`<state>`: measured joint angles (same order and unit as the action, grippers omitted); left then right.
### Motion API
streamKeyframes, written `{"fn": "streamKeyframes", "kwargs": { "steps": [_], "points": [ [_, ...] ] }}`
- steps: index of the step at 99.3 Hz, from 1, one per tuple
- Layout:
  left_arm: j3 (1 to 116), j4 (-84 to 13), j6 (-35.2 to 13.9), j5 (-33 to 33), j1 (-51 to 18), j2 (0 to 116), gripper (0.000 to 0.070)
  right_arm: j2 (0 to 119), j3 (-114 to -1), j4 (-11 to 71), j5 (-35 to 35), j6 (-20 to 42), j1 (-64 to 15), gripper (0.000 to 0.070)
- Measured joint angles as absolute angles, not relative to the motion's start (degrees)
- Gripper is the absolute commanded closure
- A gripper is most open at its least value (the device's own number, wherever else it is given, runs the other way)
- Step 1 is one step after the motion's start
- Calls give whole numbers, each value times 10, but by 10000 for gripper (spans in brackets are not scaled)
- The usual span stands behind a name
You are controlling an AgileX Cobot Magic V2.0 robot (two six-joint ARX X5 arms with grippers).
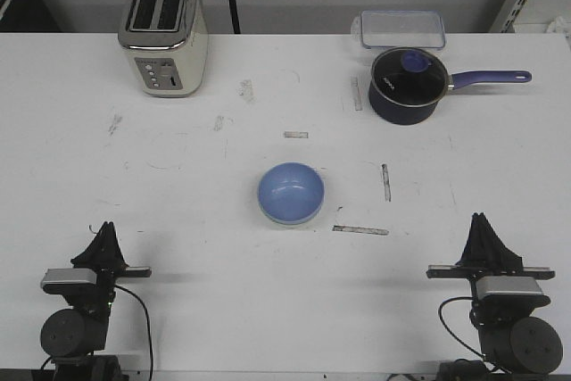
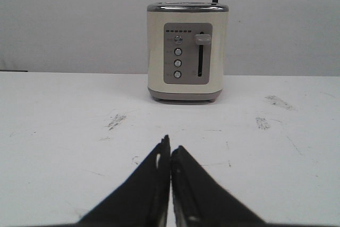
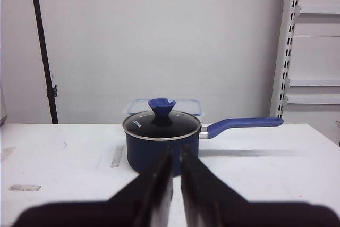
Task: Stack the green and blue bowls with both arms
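Note:
The light blue bowl (image 1: 291, 192) stands upright in the middle of the table. A thin pale greenish edge (image 1: 290, 222) shows under its near rim, and no separate green bowl is in view. My left gripper (image 1: 105, 227) rests at the near left, shut and empty, well short of the bowl. In the left wrist view its fingertips (image 2: 170, 144) meet over bare table. My right gripper (image 1: 482, 219) rests at the near right, empty. In the right wrist view (image 3: 176, 150) its jaws stand with only a narrow slit between them. Neither wrist view shows a bowl.
A cream toaster (image 1: 164, 31) stands at the far left, also in the left wrist view (image 2: 187, 51). A dark blue lidded saucepan (image 1: 408, 85), handle pointing right, stands far right, seen too in the right wrist view (image 3: 162, 139). A clear lidded box (image 1: 402, 28) lies behind it.

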<state>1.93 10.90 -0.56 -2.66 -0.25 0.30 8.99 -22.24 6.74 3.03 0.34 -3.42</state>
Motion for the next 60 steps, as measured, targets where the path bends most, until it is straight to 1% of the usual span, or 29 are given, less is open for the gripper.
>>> {"fn": "streamKeyframes", "kwargs": {
  "steps": [43, 60],
  "points": [
    [19, 109, -8, -27, -3, 3, 697, 90, -222, 67, 30, 4, -34, 682],
    [19, 82, -8, -26, -4, 3, 697, 90, -222, 67, 30, 4, -34, 682]
  ]
}}
